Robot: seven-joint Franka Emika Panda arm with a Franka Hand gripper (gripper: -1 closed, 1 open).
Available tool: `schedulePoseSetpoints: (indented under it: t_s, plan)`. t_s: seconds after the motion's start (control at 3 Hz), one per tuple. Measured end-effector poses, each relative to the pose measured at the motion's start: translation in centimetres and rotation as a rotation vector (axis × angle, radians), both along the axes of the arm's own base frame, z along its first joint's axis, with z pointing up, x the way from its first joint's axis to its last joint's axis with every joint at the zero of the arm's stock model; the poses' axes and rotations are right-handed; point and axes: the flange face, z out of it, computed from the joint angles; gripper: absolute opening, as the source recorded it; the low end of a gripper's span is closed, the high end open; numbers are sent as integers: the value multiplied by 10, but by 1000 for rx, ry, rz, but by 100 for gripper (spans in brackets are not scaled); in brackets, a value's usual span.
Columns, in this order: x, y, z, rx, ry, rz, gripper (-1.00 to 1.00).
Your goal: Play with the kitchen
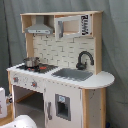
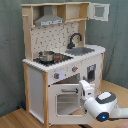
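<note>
The tall white and light-wood toy play kitchen [image 1: 57, 70] [image 2: 62, 60] stands on a wooden floor [image 2: 15, 119] before a grey-green curtain backdrop [image 1: 115, 45]. In the second exterior view the white robot arm [image 2: 102, 104] reaches in from the lower right, and its tool [image 2: 84, 89] is right at the windowed oven door [image 2: 65, 99]; whether its fingers are parted or touching the door cannot be told. Above the tool, on the white surface [image 2: 75, 55], sit a small metal pot [image 2: 47, 56], a grey sink [image 2: 81, 50] and a black curved faucet [image 2: 75, 39].

Lab/studio setup: grey backdrop curtain [image 1: 115, 60] behind toy kitchen [image 2: 60, 65]
</note>
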Motion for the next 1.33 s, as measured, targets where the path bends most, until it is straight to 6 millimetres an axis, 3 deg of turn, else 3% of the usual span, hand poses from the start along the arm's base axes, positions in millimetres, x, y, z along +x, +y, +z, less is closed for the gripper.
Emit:
schedulePoseSetpoints:
  t_s: [0.33, 0.67, 1.33]
  plan:
    - [-1, -2, 1, -2, -6, -14, 100]
    - [-19, -6, 4, -5, -35, -65, 100]
    - [-24, -6, 50, -78, -33, -131, 100]
